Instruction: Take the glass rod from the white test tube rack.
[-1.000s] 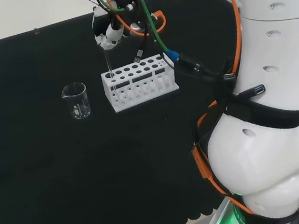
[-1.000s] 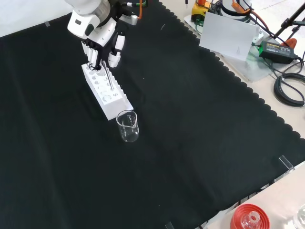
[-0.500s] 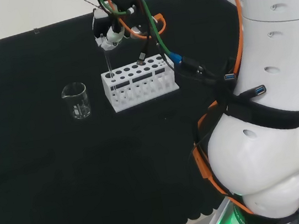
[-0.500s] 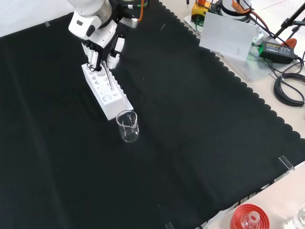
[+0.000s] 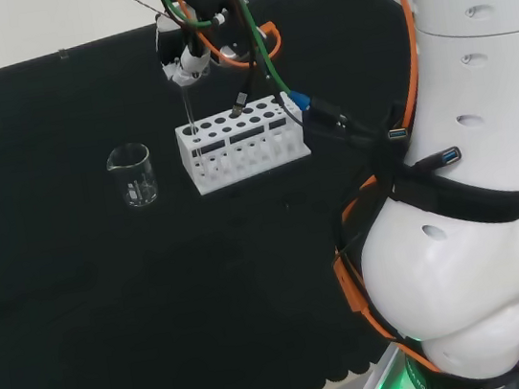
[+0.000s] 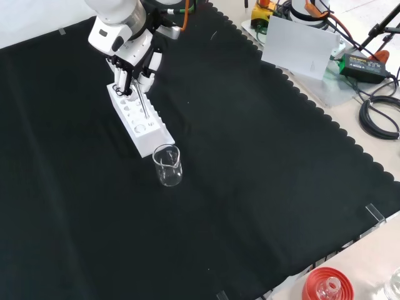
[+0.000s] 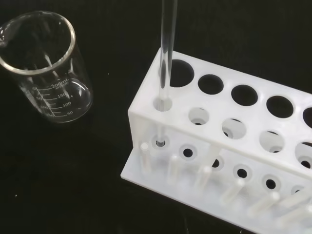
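The fingers (image 6: pixel 142 76) of the hand (image 6: pixel 132 62) pinch the top of the glass rod (image 7: pixel 166 53), which stands upright with its lower end in an end hole of the white rack (image 5: pixel 243 145). A clear beaker (image 5: pixel 131 175) stands near that end on the counter (image 6: pixel 250 156).

In the head view, we find the test tube rack (image 5: pixel 241 147) upper centre of the frame, the beaker (image 5: pixel 132 176) just to its left. The glass rod (image 5: pixel 189 108) stands in the rack's leftmost hole, the hand (image 5: pixel 185 62) above it. In the front view, the beaker (image 6: pixel 167 165) sits below the rack (image 6: pixel 139 120).
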{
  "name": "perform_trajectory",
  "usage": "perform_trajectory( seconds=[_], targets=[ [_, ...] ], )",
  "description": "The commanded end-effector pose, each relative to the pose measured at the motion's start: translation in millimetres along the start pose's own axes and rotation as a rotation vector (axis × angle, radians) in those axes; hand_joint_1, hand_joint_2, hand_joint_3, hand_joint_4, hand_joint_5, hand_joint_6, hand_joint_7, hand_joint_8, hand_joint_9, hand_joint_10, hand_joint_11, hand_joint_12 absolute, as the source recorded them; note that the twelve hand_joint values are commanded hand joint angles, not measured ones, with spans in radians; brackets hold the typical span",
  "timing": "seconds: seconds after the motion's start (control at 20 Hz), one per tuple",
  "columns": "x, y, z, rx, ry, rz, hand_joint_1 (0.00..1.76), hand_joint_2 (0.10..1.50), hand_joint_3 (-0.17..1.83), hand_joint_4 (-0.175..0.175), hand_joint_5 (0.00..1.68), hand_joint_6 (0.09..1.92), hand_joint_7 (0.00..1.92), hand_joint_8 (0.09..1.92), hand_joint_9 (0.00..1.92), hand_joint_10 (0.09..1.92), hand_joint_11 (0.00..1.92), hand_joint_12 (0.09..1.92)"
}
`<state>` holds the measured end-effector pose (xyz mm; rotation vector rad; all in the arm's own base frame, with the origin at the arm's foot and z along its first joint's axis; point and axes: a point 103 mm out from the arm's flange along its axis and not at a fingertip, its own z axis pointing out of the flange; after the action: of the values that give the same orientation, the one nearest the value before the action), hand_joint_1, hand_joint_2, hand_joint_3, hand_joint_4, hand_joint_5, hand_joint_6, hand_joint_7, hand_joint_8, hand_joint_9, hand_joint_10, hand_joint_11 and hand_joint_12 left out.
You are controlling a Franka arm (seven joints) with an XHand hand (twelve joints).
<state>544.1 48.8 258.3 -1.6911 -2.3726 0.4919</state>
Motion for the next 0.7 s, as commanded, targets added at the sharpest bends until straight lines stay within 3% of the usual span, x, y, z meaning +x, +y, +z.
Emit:
perform_trajectory(
  seconds=[0.05,0.25,0.4,0.7],
  targets=[
    [0.7,0.8,-0.4,-0.063,0.013,-0.008,1.14,1.17,-0.09,-0.167,0.89,1.06,0.98,0.81,1.36,0.44,1.5,0.78],
    [2.7,-1.7,-3.2,-0.143,-0.005,-0.022,1.25,1.14,-0.03,-0.175,0.92,1.09,0.97,1.07,1.43,0.61,1.5,0.67],
    [6.0,-5.5,-11.0,-0.15,-0.04,-0.024,1.27,1.18,-0.15,-0.175,0.96,1.04,1.01,1.06,1.46,0.74,1.5,0.7],
    [1.7,-24.2,-27.8,-0.21,-0.065,-0.009,1.28,1.16,-0.17,-0.175,1.02,0.95,1.07,0.96,1.56,0.71,1.53,0.72]
  ],
)
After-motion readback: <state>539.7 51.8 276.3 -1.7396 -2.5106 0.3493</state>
